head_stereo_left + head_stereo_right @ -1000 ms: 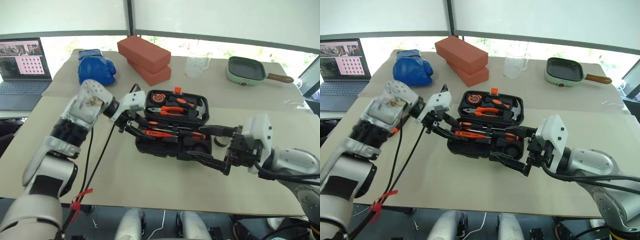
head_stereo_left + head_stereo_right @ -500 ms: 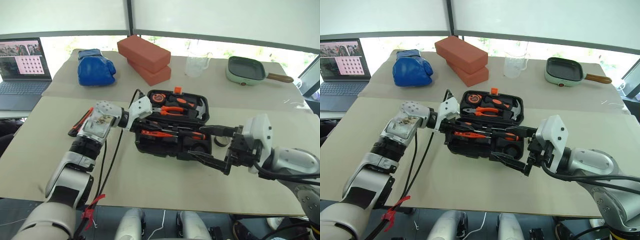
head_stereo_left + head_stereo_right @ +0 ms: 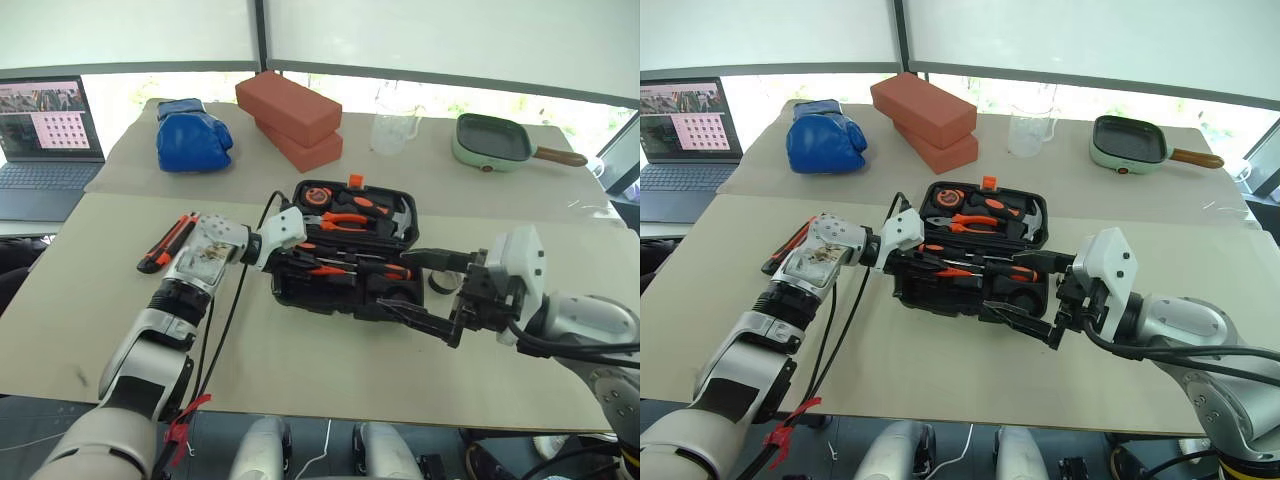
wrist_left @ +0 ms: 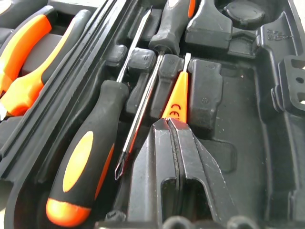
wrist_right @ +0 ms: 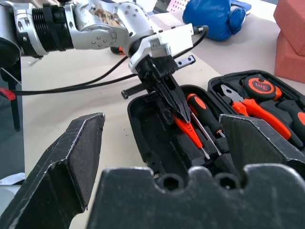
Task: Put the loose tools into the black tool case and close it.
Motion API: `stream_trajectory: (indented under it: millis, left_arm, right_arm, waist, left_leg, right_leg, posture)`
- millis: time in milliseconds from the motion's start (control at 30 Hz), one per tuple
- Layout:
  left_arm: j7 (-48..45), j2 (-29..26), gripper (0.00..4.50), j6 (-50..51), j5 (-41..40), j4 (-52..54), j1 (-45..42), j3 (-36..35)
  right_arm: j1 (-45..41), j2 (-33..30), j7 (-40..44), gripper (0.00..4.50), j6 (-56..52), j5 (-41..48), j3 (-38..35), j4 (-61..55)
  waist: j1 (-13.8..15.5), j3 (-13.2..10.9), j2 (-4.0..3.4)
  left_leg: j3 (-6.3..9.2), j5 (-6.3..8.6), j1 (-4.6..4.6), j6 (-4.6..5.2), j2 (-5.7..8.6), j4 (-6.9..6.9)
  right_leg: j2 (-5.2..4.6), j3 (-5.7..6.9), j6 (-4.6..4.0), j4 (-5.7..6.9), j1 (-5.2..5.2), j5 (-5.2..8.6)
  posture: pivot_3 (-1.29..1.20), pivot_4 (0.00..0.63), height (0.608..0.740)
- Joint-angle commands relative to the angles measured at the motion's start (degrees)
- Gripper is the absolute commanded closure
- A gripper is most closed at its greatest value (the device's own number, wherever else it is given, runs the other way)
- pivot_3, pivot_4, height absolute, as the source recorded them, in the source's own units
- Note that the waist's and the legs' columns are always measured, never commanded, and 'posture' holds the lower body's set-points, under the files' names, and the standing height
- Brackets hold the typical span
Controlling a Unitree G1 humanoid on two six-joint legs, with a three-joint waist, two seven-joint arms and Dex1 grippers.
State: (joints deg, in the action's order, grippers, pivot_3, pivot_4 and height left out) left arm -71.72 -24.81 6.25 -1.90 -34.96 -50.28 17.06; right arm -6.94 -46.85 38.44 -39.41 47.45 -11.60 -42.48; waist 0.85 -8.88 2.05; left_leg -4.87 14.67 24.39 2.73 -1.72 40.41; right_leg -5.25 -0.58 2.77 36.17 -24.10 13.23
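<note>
The black tool case (image 3: 300,291) lies open mid-table. Two long-shafted screwdrivers (image 4: 86,157) (image 4: 174,19) lie in its front half beside the small orange tester pen (image 4: 177,98). My left gripper (image 3: 305,247) reaches in from the case's left end, shut, its tips (image 4: 167,123) on the pen's near end; I cannot tell whether they pinch it. The utility knife (image 3: 167,243) lies on the table left of my left arm. A small black ring (image 3: 438,284) lies at the case's right end. My right gripper (image 3: 400,285) hangs open and empty over the front right corner.
The lid (image 3: 352,186) holds pliers, tape measure and hammer. Two red bricks (image 3: 290,105), a blue boxing glove (image 3: 193,135), a clear jug (image 3: 395,130) and a green pan (image 3: 495,140) stand at the back. A laptop (image 3: 45,125) sits far left.
My left arm has come down from above the table to lie low, and its gripper has shut with the tips inside the case's front half. The right arm has stayed still.
</note>
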Motion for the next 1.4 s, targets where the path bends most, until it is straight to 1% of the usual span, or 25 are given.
stream_trajectory:
  millis: [33,367,500,600,700,767,800,833,867,900,933,967,1033,1067,1133,1200,1267,1333,1400]
  left_arm:
    - [0.32,0.17,4.46,-1.14,2.10,-2.07,0.08,0.99]
    - [-0.62,-0.67,4.46,-1.23,2.37,0.40,3.36,1.43]
    - [1.17,-0.97,4.46,-1.22,2.80,0.39,3.67,0.76]
    - [2.29,-1.93,4.46,-0.07,1.63,2.56,3.80,-1.12]
    - [3.13,-4.00,4.46,7.65,-3.85,10.85,4.26,-6.79]
    - [5.26,-5.80,3.91,16.07,-9.41,18.74,5.39,-12.81]
    - [6.93,-7.14,3.77,21.13,-12.42,23.46,6.47,-16.46]
    - [8.69,-8.43,3.29,25.93,-14.95,27.83,7.77,-19.76]
    - [10.79,-10.09,3.03,30.63,-17.04,32.38,10.14,-23.51]
    - [12.62,-11.75,2.53,34.44,-18.52,36.45,12.90,-26.62]
    - [14.13,-12.81,2.22,37.08,-19.62,39.29,14.84,-28.42]
    - [15.59,-14.38,1.82,38.80,-19.98,42.40,18.33,-30.79]
    - [17.71,-17.77,1.13,40.43,-19.17,47.76,28.49,-37.35]
    - [18.64,-18.76,0.68,41.01,-19.18,49.50,31.81,-39.45]
    - [21.12,-20.18,0.03,41.31,-17.73,50.61,40.06,-46.56]
    - [22.37,-21.60,0.03,40.12,-15.86,49.51,48.77,-54.67]
    - [22.95,-22.83,0.03,38.47,-15.08,48.39,53.71,-58.56]
    - [23.02,-24.06,0.03,37.57,-15.41,47.60,55.50,-59.61]
    - [23.05,-25.56,0.03,37.35,-16.01,46.47,55.09,-59.06]
  right_arm:
    - [-0.72,-0.08,-0.59,0.00,-0.04,0.70,-0.41,-1.17]
    - [-0.68,0.05,-0.59,0.00,-0.02,0.84,-0.28,-0.93]
    - [-1.63,0.20,-0.20,0.00,0.06,0.65,0.66,-0.30]
    - [-2.28,0.41,0.05,0.00,0.40,0.17,1.62,0.27]
    - [-3.41,0.46,1.04,0.00,0.78,-0.17,2.74,1.07]
    - [-4.65,0.43,2.27,0.00,1.09,-0.31,3.61,2.21]
    - [-5.46,0.43,3.07,0.00,1.36,-0.59,4.24,3.08]
    - [-6.17,0.43,3.86,0.00,1.64,-0.88,4.79,3.90]
    - [-7.31,0.62,4.90,0.00,1.97,-1.30,5.68,5.02]
    - [-8.40,0.87,5.85,0.00,2.26,-1.69,6.50,6.04]
    - [-9.10,1.04,6.57,0.00,2.48,-1.99,6.98,6.75]
    - [-10.08,1.34,7.50,0.00,2.80,-2.40,7.71,7.62]
    - [-12.61,2.18,9.69,0.00,3.59,-3.35,9.80,9.51]
    - [-13.42,2.47,10.54,0.00,3.92,-3.76,10.46,10.20]
    - [-15.90,3.18,12.89,0.00,4.80,-5.05,12.47,12.22]
    - [-18.85,4.08,14.93,0.00,5.34,-6.37,14.33,15.04]
    - [-20.47,4.81,16.45,0.00,5.24,-6.81,15.07,17.03]
    - [-20.94,5.09,17.64,0.00,5.33,-7.24,15.50,17.77]
    - [-21.04,5.39,18.37,0.00,5.61,-7.99,15.86,17.96]
  waist:
    - [-0.03,0.00,0.00]
    - [-0.11,0.03,-0.01]
    - [-0.12,0.05,-0.01]
    - [-0.14,0.05,-0.01]
    - [-0.35,0.05,-0.01]
    - [-0.70,0.04,0.00]
    - [-0.75,0.04,0.01]
    - [-0.83,0.03,0.01]
    - [-1.06,0.04,0.00]
    - [-1.56,0.04,-0.01]
    - [-1.69,0.05,-0.02]
    - [-1.74,0.06,-0.04]
    - [-1.87,0.08,-0.09]
    - [-2.13,0.09,-0.10]
    - [-1.84,0.05,-0.03]
    - [-1.35,0.02,0.04]
    - [-0.80,0.04,0.12]
    - [-0.09,0.04,0.12]
    - [0.33,0.03,0.11]
  left_leg:
    - [0.00,0.00,-0.01,0.00,0.00,0.00]
    - [-0.02,0.00,-0.05,0.00,-0.05,-0.01]
    - [-0.02,0.00,-0.09,0.00,-0.06,0.00]
    - [-0.02,0.00,-0.11,0.00,-0.06,0.00]
    - [-0.02,0.00,-0.09,0.00,-0.09,0.00]
    - [-0.05,0.00,-0.03,0.00,-0.15,-0.02]
    - [-0.04,0.00,-0.01,-0.01,-0.17,-0.02]
    - [-0.02,0.00,0.00,-0.01,-0.19,-0.02]
    - [-0.02,0.00,0.01,-0.01,-0.21,-0.02]
    - [-0.02,0.00,0.00,-0.01,-0.22,-0.02]
    - [-0.03,0.00,-0.04,-0.01,-0.22,-0.05]
    - [-0.04,0.00,-0.11,-0.01,-0.22,-0.09]
    - [-0.07,-0.01,-0.21,-0.03,-0.20,-0.18]
    - [-0.11,-0.01,-0.23,-0.04,-0.21,-0.24]
    - [-0.18,-0.03,-0.29,-0.08,-0.21,-0.40]
    - [-0.18,-0.07,-0.25,-0.14,-0.25,-0.41]
    - [-0.12,-0.09,-0.27,-0.19,-0.26,-0.40]
    - [-0.13,-0.08,-0.30,-0.18,-0.22,-0.42]
    - [-0.10,-0.08,-0.32,-0.19,-0.19,-0.42]
  right_leg:
    - [0.00,-0.01,0.00,0.01,0.00,0.00]
    - [0.01,-0.03,-0.01,0.02,0.02,0.00]
    - [0.00,-0.04,-0.01,0.03,0.06,0.00]
    - [0.01,-0.04,-0.01,0.06,0.06,-0.01]
    - [0.01,-0.05,-0.02,0.06,0.04,-0.01]
    - [0.05,-0.09,-0.04,0.10,-0.11,-0.03]
    - [0.06,-0.09,-0.04,0.11,-0.12,-0.03]
    - [0.06,-0.07,-0.04,0.10,-0.13,-0.03]
    - [0.05,-0.07,-0.04,0.09,-0.13,-0.03]
    - [0.03,-0.09,-0.04,0.09,-0.12,-0.03]
    - [0.02,-0.11,-0.04,0.08,-0.10,-0.03]
    - [0.02,-0.15,-0.03,0.07,-0.07,-0.03]
    - [0.00,-0.16,-0.03,0.07,-0.02,-0.02]
    - [0.00,-0.19,-0.04,0.03,-0.06,-0.03]
    - [-0.01,-0.21,-0.05,0.06,-0.08,-0.02]
    - [0.01,-0.15,-0.12,0.04,-0.15,-0.05]
    - [-0.06,0.01,-0.20,-0.01,-0.11,-0.06]
    - [-0.16,0.05,-0.21,-0.03,-0.09,-0.06]
    - [-0.25,0.14,-0.21,-0.06,-0.14,-0.06]
  posture:
    - [0.00,0.150,0.738]
    - [0.00,0.150,0.738]
    - [0.00,0.150,0.738]
    - [0.00,0.150,0.738]
    - [0.00,0.150,0.738]
    - [0.00,0.150,0.738]
    - [0.00,0.150,0.738]
    - [0.00,0.150,0.738]
    - [0.00,0.150,0.738]
    - [0.00,0.150,0.738]
    - [0.00,0.150,0.738]
    - [0.00,0.150,0.738]
    - [0.00,0.150,0.738]
    - [0.00,0.150,0.738]
    - [0.00,0.150,0.738]
    - [0.00,0.150,0.738]
    - [0.00,0.150,0.738]
    - [0.00,0.150,0.738]
    - [0.00,0.150,0.738]
